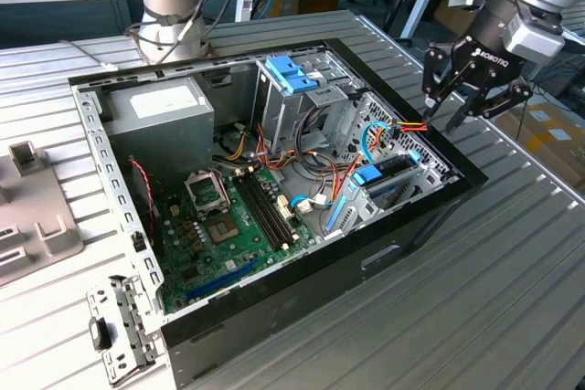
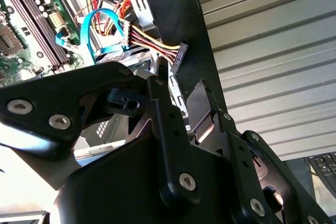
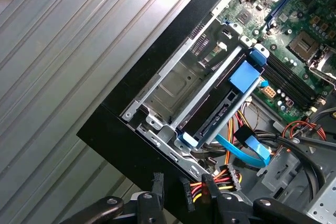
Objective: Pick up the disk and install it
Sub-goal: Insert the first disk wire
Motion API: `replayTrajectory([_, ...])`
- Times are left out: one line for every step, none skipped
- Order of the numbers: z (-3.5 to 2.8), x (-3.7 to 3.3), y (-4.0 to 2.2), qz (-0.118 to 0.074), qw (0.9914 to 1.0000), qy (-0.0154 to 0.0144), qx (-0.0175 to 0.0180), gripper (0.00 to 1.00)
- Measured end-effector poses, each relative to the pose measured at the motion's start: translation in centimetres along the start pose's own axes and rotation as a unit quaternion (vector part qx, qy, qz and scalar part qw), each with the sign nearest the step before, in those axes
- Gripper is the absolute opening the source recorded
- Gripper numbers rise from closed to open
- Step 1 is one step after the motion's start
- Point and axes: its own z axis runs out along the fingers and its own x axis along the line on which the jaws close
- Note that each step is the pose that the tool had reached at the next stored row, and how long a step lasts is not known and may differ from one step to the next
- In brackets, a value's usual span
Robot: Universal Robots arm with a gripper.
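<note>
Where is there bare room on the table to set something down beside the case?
The ribbed table is bare on the exterior view's right of the case, near the open gripper. Crowded: inside the case, cables around the disk; on the exterior view's left, grey parts and a bracket.

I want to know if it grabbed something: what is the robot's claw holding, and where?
Nothing. The gripper is open and empty above the edge of the computer case; the disk lies inside it.

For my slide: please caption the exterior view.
Open claw hovers near the computer case rim; the blue-railed disk lies inside.
</note>
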Motion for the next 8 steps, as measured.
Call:
replayTrajectory([0.06, -0.01, -0.01, 0.0, 1.0, 0.0, 0.0, 0.42])
replayTrajectory([0.17, -0.02, -0.03, 0.0, 1.0, 0.0001, -0.0001, 0.42])
replayTrajectory([0.26, -0.02, -0.04, 0.0, 1.0, 0.0001, -0.0001, 0.42])
replayTrajectory([0.43, -0.03, -0.06, 0.0, 1.0, 0.0001, 0.0, 0.42])
replayTrajectory([0.53, -0.04, -0.08, 0.0, 1.0, 0.0001, -0.0001, 0.42])
replayTrajectory([0.61, -0.05, -0.09, -0.001, 1.0, 0.0001, -0.0001, 0.42])
replayTrajectory([0.69, -0.06, -0.11, -0.001, 1.0, 0.0, 0.0, 0.42])
replayTrajectory([0.76, -0.08, -0.13, -0.001, 1.0, 0.0, 0.0, 0.42])
